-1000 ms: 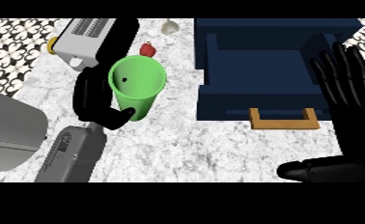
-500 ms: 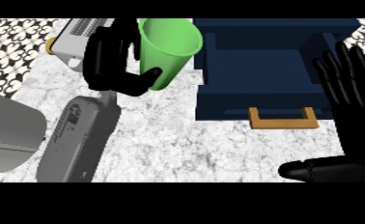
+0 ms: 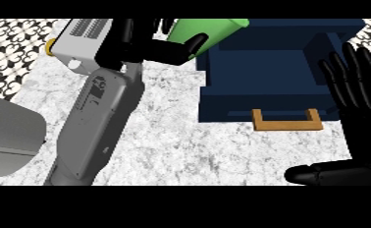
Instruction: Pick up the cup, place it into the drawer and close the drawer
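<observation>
A green cup [image 3: 210,31] shows at the top of the head view, partly cut off by the upper edge. My left hand [image 3: 148,49] is shut on it, thumb curled across its lower side. The cup sits at the left rim of the open dark blue drawer [image 3: 275,82], which has a wooden handle [image 3: 286,120] on its front. My right hand [image 3: 351,99] rests open at the right edge, fingers up, beside the drawer.
A white toaster [image 3: 76,42] stands at the upper left behind my left forearm. A grey rounded object [image 3: 16,138] lies at the left edge. The marble counter [image 3: 188,148] spreads in front of the drawer.
My left hand has carried the cup up and to the right, from the counter beside the toaster to the drawer's left rim. The right hand has stayed still.
</observation>
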Tool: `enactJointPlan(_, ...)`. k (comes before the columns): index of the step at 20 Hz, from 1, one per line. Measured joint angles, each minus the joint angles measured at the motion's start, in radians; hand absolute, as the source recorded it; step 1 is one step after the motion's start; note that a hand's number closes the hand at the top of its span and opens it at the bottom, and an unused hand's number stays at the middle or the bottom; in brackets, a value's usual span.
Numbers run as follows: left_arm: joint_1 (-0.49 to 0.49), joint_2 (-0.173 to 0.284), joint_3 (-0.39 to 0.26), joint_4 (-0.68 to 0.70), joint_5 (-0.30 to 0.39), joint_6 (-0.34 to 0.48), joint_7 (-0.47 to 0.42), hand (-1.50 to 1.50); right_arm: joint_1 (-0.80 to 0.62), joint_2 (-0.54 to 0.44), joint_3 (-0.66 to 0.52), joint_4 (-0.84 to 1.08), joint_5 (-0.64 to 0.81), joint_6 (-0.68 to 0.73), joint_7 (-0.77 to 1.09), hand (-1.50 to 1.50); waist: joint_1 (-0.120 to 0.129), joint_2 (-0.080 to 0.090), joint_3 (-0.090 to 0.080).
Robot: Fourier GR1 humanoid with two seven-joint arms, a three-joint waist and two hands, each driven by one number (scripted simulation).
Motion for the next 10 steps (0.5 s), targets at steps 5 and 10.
enactJointPlan(5,-0.108,-0.018,-0.003,0.123,-0.018,0.027,0.016,1.5,-0.002,-0.003,-0.012,0.024,-0.007,0.01,-0.023,-1.5,-0.003,0.001,0.0)
enactJointPlan(10,-0.196,-0.023,-0.051,0.274,0.022,0.088,-0.032,1.5,-0.006,-0.015,-0.028,0.05,-0.016,0.026,-0.039,-1.5,-0.012,0.003,0.0)
